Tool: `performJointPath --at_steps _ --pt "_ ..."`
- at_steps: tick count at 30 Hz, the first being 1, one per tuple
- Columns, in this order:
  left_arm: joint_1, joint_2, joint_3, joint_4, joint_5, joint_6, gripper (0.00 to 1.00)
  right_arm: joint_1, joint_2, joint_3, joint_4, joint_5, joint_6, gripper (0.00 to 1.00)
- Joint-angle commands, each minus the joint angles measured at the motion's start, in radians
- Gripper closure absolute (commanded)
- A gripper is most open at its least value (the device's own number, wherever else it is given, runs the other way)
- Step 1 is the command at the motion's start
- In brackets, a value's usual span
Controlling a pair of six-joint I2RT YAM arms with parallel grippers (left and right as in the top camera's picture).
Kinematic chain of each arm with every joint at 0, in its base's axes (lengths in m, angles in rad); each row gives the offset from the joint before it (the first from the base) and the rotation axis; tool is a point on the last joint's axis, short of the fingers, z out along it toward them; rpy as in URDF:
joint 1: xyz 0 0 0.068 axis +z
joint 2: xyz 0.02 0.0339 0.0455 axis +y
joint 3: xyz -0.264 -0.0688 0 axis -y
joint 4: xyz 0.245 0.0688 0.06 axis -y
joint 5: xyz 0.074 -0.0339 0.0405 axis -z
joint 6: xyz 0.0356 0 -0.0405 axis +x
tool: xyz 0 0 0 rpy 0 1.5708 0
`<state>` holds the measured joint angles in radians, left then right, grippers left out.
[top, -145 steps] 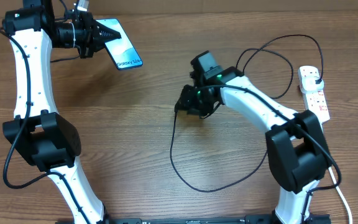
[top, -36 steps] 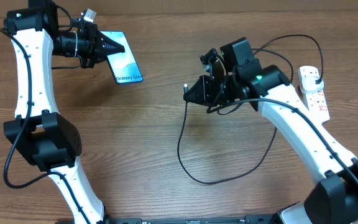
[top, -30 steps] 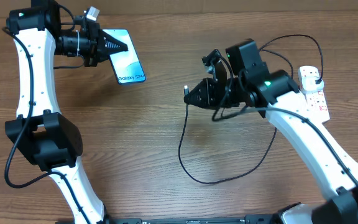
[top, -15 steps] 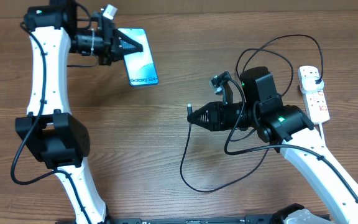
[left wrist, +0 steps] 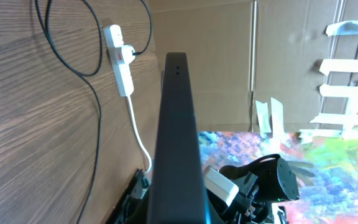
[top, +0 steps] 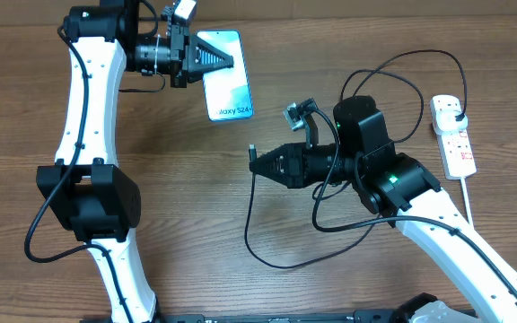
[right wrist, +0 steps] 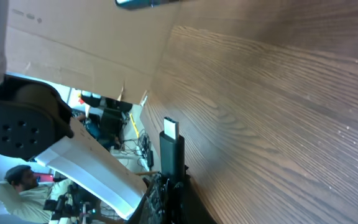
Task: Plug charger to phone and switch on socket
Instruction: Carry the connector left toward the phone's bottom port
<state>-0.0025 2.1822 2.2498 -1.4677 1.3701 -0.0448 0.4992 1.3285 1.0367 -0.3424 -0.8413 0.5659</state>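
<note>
- phone (top: 232,94): light-blue screen lit, dark edge, "Galaxy" text at its free end. The left gripper (top: 225,61) pinches the opposite end, over the far middle of the table (top: 178,206).
- charger (top: 249,235): thin black cable looping under the right arm. The right gripper (top: 260,164) clamps the connector (right wrist: 171,149), metal tip sticking out.
- Bare wood between tip and phone's free end; near, not touching.
- socket (top: 453,136): white, at the right table edge, well apart from both grippers, 1 white plug in it.

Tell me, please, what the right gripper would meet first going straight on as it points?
Probably nothing nearby: the right gripper points left, missing the phone; further on lies the left arm's white link, height unclear.
</note>
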Motion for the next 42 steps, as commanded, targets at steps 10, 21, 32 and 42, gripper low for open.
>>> performJointPath --at_steps 10,21,32,42 --pt "-0.011 -0.017 0.011 -0.001 0.067 0.0 0.96 0.006 -0.019 -0.002 0.047 0.083 0.037 0.96" --pt "-0.049 -0.017 0.011 -0.001 0.042 -0.012 0.95 0.006 -0.019 -0.002 0.058 0.081 0.037 0.96" --pt "-0.075 -0.017 0.011 0.006 0.006 -0.023 0.96 0.006 -0.019 -0.002 0.073 0.076 0.037 0.96" --pt "-0.076 -0.017 0.011 0.01 0.01 -0.042 0.96 0.007 -0.019 -0.002 0.086 0.079 0.067 0.96"
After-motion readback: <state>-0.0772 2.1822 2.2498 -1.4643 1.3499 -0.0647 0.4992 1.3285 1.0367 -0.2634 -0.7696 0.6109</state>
